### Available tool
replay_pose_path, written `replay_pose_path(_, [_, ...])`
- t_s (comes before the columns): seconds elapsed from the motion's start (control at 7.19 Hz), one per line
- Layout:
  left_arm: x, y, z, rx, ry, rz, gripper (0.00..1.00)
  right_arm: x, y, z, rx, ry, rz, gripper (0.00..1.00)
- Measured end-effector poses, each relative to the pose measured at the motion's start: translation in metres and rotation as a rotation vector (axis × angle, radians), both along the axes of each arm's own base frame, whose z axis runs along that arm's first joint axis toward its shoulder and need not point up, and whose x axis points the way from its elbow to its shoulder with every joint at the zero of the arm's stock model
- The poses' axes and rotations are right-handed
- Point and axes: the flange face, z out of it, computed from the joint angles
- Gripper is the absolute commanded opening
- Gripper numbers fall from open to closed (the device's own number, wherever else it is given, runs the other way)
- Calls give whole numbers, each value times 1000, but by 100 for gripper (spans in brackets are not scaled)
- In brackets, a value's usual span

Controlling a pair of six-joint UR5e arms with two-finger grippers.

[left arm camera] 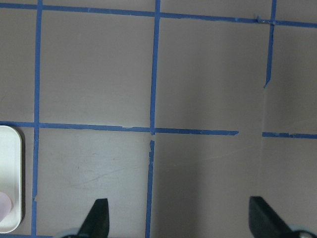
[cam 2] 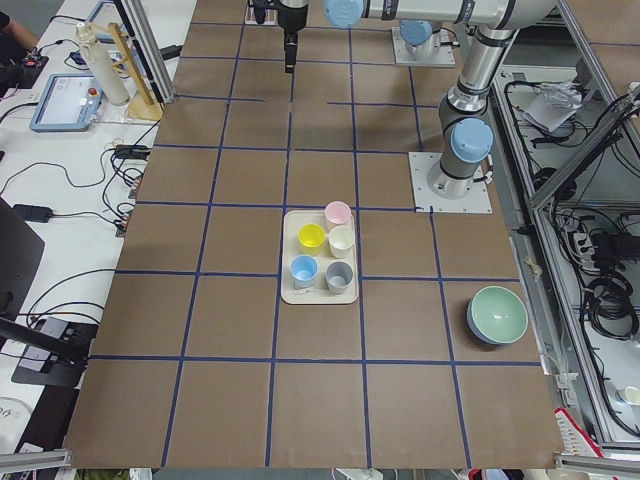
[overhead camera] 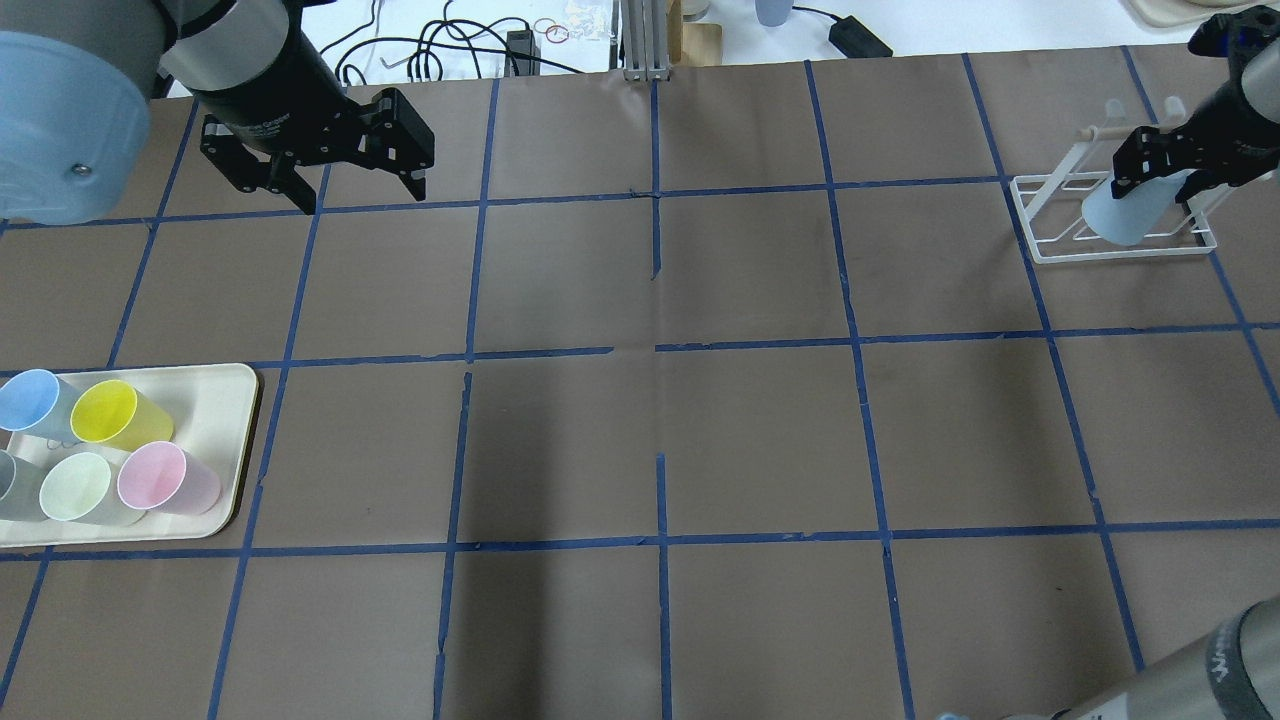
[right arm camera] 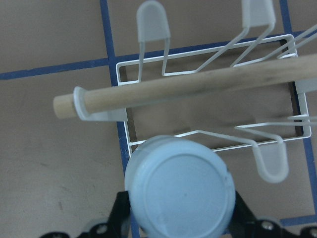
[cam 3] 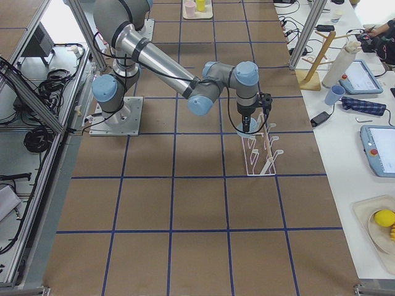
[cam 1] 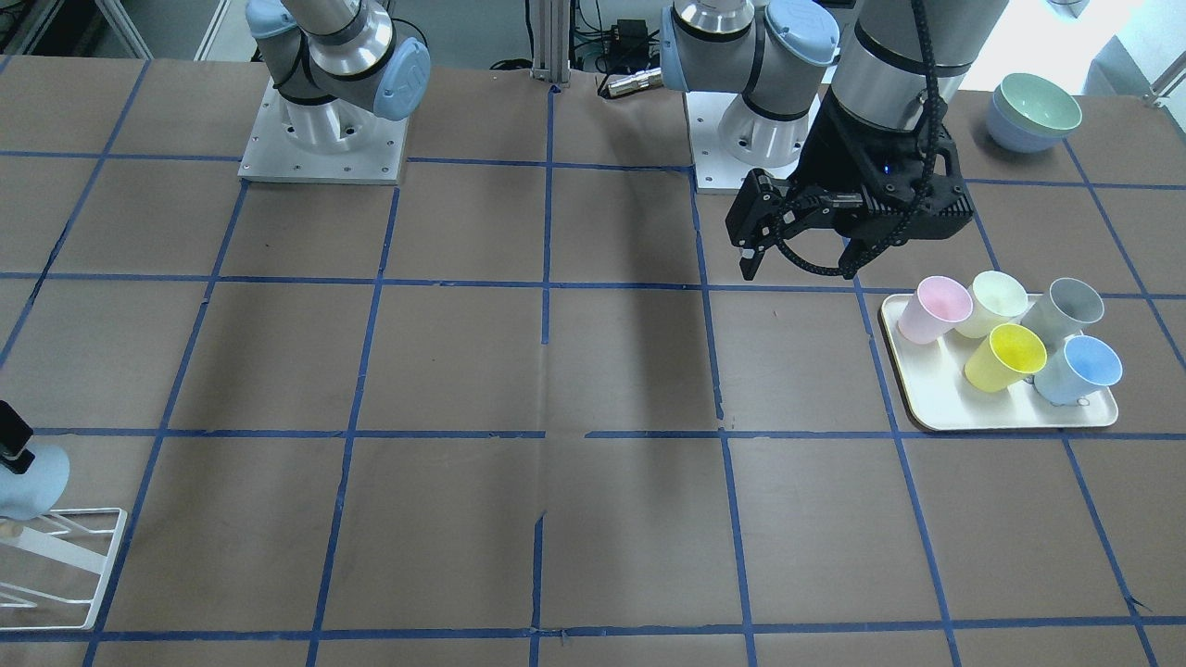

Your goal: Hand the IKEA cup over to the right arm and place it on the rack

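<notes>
Cream tray (overhead camera: 215, 390) on our left side holds five cups, mouths up: blue cup (overhead camera: 35, 400), yellow cup (overhead camera: 115, 415), grey cup (overhead camera: 8, 485), pale green cup (overhead camera: 80, 490), pink cup (overhead camera: 165, 480). Far to our right, the right gripper (overhead camera: 1158, 185) clamps the pale blue cup (overhead camera: 1125, 215), bottom up, over the white wire rack (overhead camera: 1028, 226). Our left gripper (overhead camera: 362, 200) hangs beyond the tray, jaws spread and empty, with a broad stretch of brown table (overhead camera: 650, 440) between the arms.

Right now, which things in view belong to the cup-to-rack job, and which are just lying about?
In the job:
- pale blue tapered plastic cup
- white wire rack
- right gripper, fingers shut on the cup

Lying about:
- cream tray holding blue cup, yellow cup, pink cup, pale green cup, grey cup
- green bowl stacked in a blue bowl
- left gripper, open and empty
</notes>
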Motion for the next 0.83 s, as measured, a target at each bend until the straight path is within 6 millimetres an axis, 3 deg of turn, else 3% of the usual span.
replay_pose_path(0.42, [1,0,0,-1,2,1,100,0,-2,-5,1,-7,-15,76])
replay_pose_path(0.83, [1,-1,0,-1,3,2,100,-1,-3,-4,-8,-9,-50,91])
